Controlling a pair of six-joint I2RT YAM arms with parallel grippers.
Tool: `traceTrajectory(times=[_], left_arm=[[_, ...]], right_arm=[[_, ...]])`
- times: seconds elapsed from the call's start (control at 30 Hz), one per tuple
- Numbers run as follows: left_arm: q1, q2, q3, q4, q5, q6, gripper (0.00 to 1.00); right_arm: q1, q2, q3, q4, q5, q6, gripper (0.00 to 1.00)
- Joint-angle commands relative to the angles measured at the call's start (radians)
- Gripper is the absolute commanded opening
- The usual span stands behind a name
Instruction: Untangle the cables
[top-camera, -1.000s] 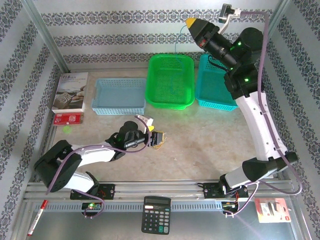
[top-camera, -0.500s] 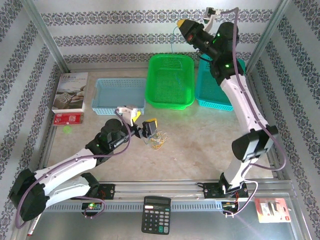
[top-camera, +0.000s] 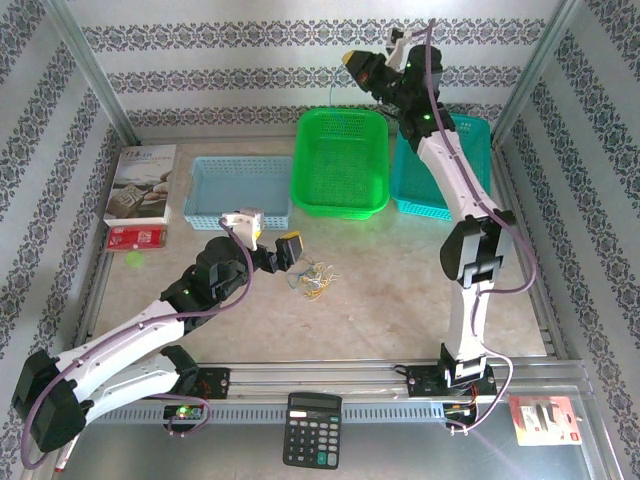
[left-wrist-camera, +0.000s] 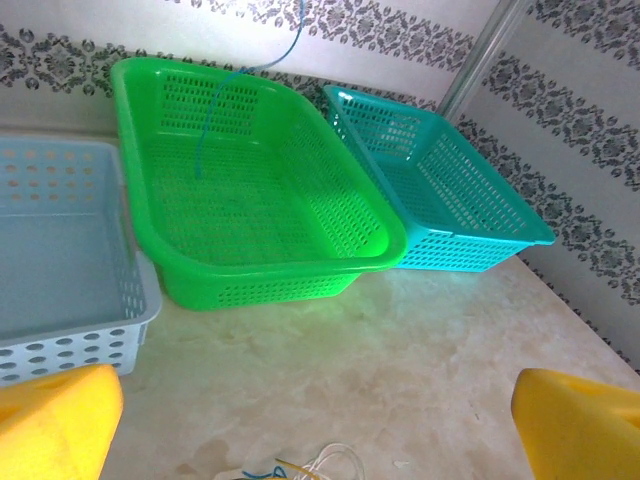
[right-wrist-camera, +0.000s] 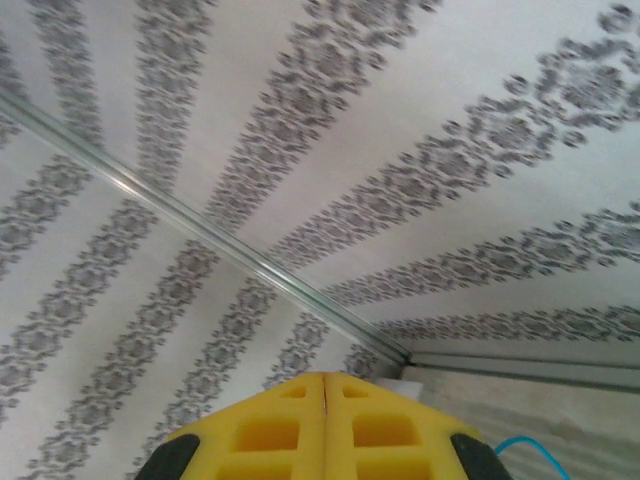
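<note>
In front of green basket (top-camera: 338, 212), cables (top-camera: 315, 280) lay loose on tabletop (top-camera: 400, 290). Left gripper (top-camera: 280, 254) just beside them, jaws now fully spread, empty, after widening. Above basket's far edge, right gripper (top-camera: 350, 58) shifted left, fingers pressed together on blue cable (left-wrist-camera: 198, 140) dangling into basket.

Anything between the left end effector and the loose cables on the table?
No. In the top view only bare table separates the open left end effector from the cables; the left wrist view shows them low between its fingers.
</note>
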Motion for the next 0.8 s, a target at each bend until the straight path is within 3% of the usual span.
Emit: traceTrajectory(times=[0.0,0.37,0.4,0.5,0.57,0.77], left_arm=[[0.017,0.000,0.053,-0.043,-0.027,-0.003,1.00],[0.032,0.011,0.074,-0.076,-0.027,-0.021,1.00],[0.034,0.013,0.074,-0.076,-0.024,-0.022,1.00],[0.034,0.023,0.081,-0.091,-0.016,-0.029,1.00],[0.035,0.030,0.089,-0.111,-0.010,-0.042,1.00],[0.038,0.061,0.112,-0.155,0.020,-0.076,1.00]], right_arm=[[0.000,0.069,-0.039,-0.033,0.026,-0.103,0.00],[0.029,0.277,0.002,-0.278,0.133,-0.321,0.00],[0.028,0.288,0.013,-0.299,0.129,-0.330,0.03],[0.027,0.288,0.062,-0.357,0.105,-0.360,0.37],[0.026,0.261,0.093,-0.397,0.101,-0.380,0.49],[0.041,0.113,0.081,-0.435,0.099,-0.401,0.54]])
